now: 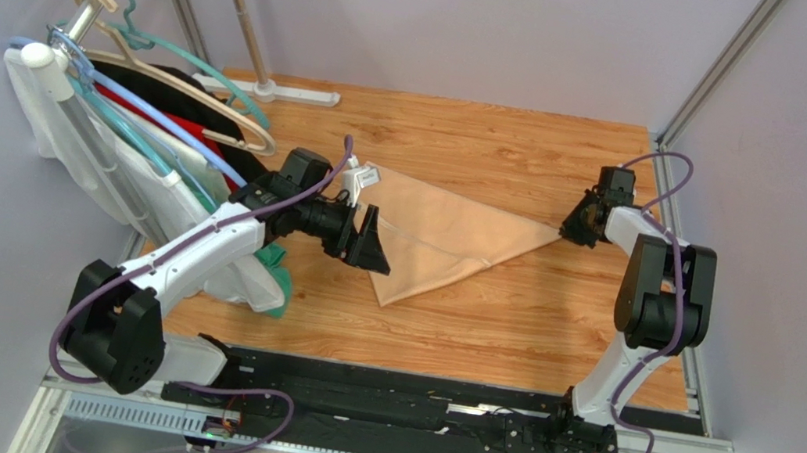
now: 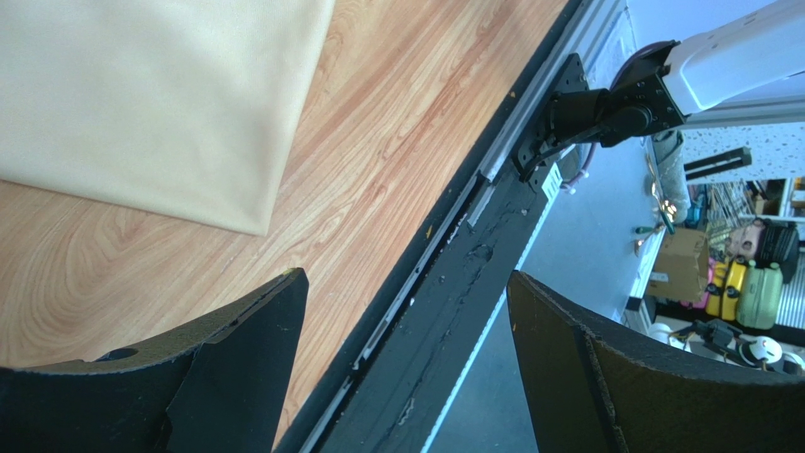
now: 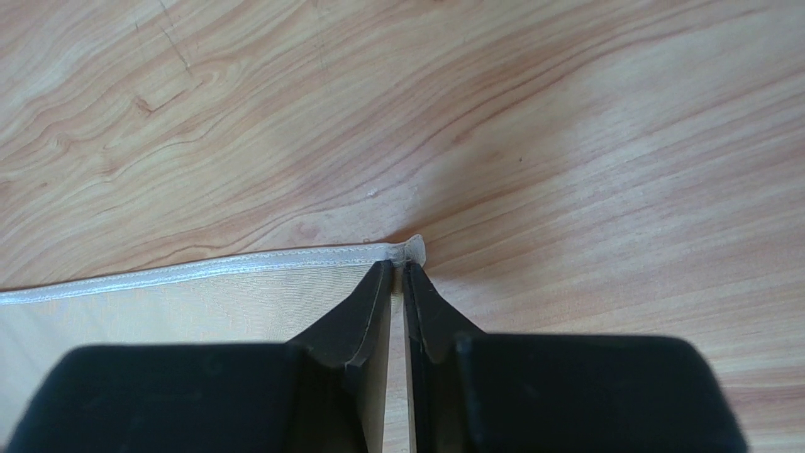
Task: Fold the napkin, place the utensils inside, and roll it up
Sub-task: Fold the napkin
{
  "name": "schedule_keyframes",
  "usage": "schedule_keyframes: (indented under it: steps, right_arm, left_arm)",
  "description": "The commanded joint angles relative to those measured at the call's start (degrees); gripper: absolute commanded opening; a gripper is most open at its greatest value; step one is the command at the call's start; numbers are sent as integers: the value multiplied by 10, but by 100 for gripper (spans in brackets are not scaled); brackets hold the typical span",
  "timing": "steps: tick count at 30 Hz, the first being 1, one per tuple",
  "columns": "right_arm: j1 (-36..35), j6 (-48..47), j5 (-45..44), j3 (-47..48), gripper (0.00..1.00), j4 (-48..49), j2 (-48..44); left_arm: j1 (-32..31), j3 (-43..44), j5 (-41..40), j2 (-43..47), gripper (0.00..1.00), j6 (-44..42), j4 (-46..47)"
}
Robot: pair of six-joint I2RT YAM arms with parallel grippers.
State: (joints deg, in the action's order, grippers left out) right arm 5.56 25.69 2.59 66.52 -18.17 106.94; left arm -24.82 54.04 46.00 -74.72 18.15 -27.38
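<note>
Napkin (image 1: 442, 238) lies folded; utensils and rolling remain. My right end effector (image 3: 398, 271) pinches its corner, my left end effector (image 2: 406, 278) spread.

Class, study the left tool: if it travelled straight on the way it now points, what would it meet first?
Probably the bare tabletop beside the napkin, close to the black rail. The left tool is open and empty. Depth is unclear, so it might reach the rail first.

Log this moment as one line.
stage: folding | napkin: triangle, on table | right tool: shut on napkin's right corner | left tool: open, empty, by napkin's left edge | utensils: not in view
</note>
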Motion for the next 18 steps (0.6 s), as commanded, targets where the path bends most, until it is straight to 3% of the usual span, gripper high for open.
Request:
schedule_keyframes:
  steps: [1,11,15,18]
  right_arm:
    - [4,3,-5,26,13,-4,12]
    - [4,4,-18,11,25,-7,-2]
    - [4,5,-18,21,24,-12,6]
    - [4,6,-16,31,18,-20,16]
  left_arm:
    - [13,6,8,3,87,4,7]
    - [13,6,8,3,87,4,7]
    - [13,6,8,3,87,4,7]
    - [13,6,8,2,87,4,7]
